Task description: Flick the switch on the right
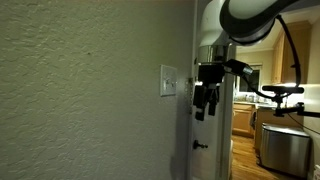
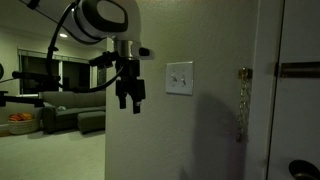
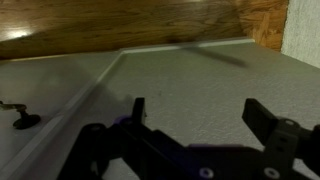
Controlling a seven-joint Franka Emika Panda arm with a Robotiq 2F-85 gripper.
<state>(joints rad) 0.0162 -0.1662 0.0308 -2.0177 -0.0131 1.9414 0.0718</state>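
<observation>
A white wall plate (image 2: 179, 77) with two small toggles hangs on the textured wall; the right-hand switch (image 2: 185, 77) is one of them. Seen edge-on, the plate also shows in an exterior view (image 1: 168, 81). My black gripper (image 2: 129, 97) hangs from the white arm, left of the plate and apart from it, in front of the wall corner. In an exterior view (image 1: 204, 100) it sits just right of the plate. In the wrist view the gripper (image 3: 195, 115) is open and empty, its two fingers spread over bare wall. The plate is out of the wrist view.
A white door with a chain latch (image 2: 241, 100) and knob (image 2: 300, 168) stands right of the plate. A sofa (image 2: 70, 118) fills the room behind the arm. A kitchen with a metal bin (image 1: 284, 148) lies beyond the wall edge. A wooden floor (image 3: 120, 25) shows past the wall.
</observation>
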